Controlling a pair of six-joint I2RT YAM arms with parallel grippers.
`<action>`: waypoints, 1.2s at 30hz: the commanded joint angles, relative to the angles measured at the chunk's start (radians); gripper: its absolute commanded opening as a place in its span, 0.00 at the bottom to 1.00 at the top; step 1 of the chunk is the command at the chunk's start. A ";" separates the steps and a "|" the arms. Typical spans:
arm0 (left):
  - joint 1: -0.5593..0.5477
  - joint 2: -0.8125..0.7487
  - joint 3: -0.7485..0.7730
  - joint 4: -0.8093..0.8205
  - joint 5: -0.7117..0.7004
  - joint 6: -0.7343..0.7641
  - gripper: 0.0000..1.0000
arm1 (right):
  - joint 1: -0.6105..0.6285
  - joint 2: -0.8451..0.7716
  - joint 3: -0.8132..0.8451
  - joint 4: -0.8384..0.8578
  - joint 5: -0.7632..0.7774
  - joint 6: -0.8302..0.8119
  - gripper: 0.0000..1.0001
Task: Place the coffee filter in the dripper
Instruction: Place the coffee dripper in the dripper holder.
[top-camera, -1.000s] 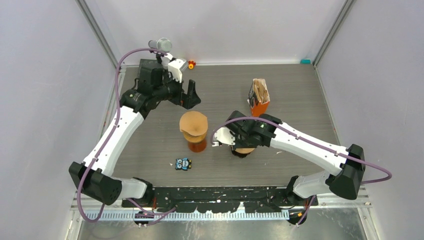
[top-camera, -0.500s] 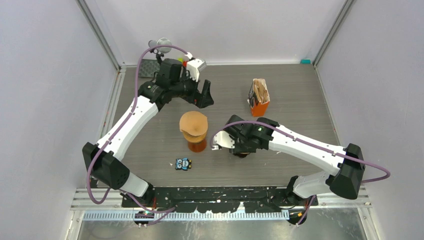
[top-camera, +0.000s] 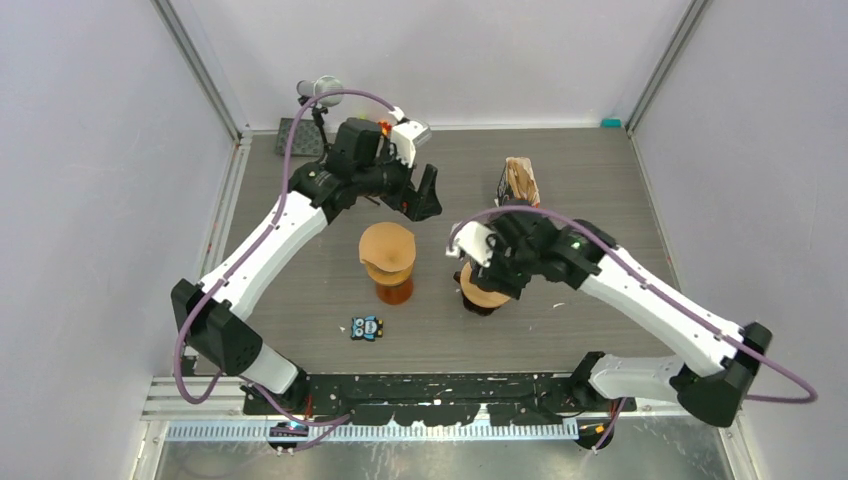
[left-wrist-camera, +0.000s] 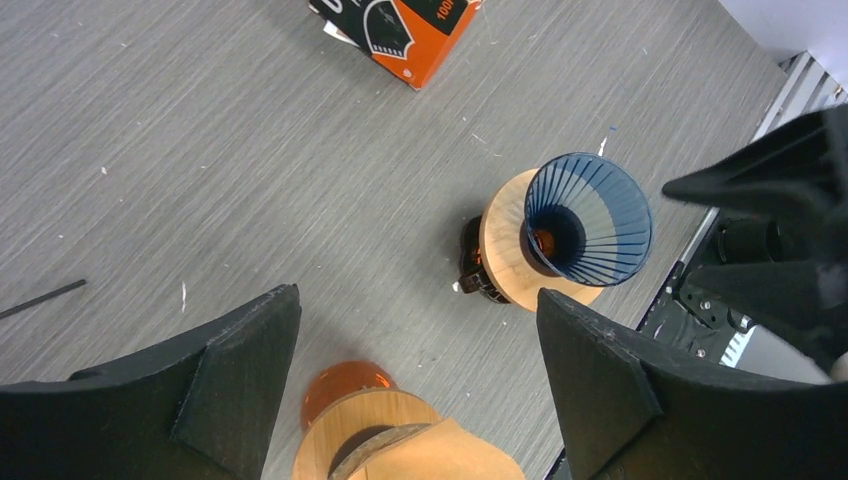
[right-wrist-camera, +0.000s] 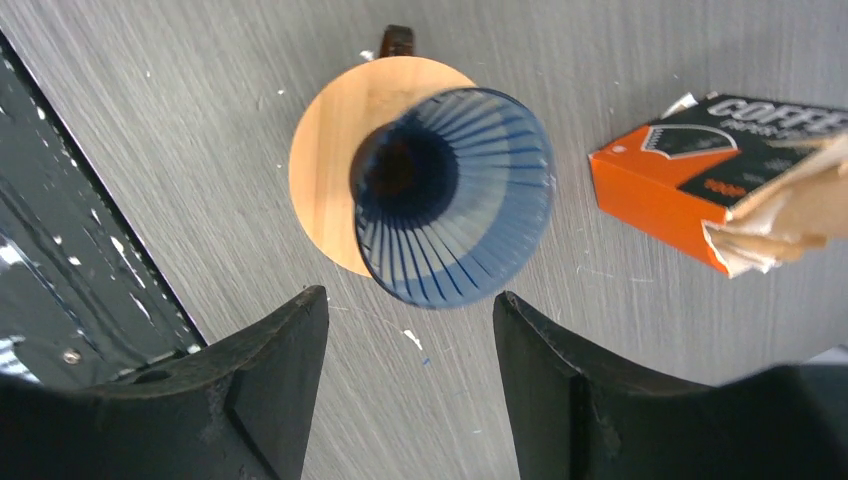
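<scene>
**Pincer state.** The left pincer (left-wrist-camera: 415, 300) is wide open and empty. The right pincer (right-wrist-camera: 410, 298) is likewise parted, with nothing in its grasp.

**Task items.** The dripper (right-wrist-camera: 450, 220), a ribbed blue cone on a wooden collar (right-wrist-camera: 325, 170), stands right of the bench (top-camera: 600, 200) centre, toward the near edge. Its mouth is bare. The coffee filters (right-wrist-camera: 790, 215) protrude as brown paper from an open orange box (top-camera: 518, 205), which sits beyond the dripper toward the far edge.

**Handling (judged).** A filter should be very light, thin and limp, and easily creased or torn. Sheets may cling together, so more than one could lift at once. The best hold is a shallow pinch on the exposed upper edge, clear of the carton wall. The box is light and may drag along. The dripper looks top-heavy and could tip if knocked.

**Surroundings.**
- An amber vessel (top-camera: 394, 290) capped with a brown paper cone (top-camera: 387, 245) stands at the bench centre, beside the dripper.
- A small toy (top-camera: 366, 328) lies nearer the near edge.

**Obstruction.** The right pincer hangs directly over the dripper mouth, blocking any delivery by the other arm.
</scene>
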 joint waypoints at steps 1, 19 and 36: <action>-0.046 0.012 0.056 0.017 -0.034 -0.021 0.89 | -0.120 -0.104 0.024 0.047 -0.122 0.104 0.66; -0.237 0.121 0.063 -0.050 -0.097 -0.210 0.80 | -0.594 0.005 0.006 0.101 -0.372 0.477 0.65; -0.268 0.246 0.007 -0.017 -0.088 -0.311 0.73 | -0.639 0.159 0.006 0.093 -0.562 0.485 0.48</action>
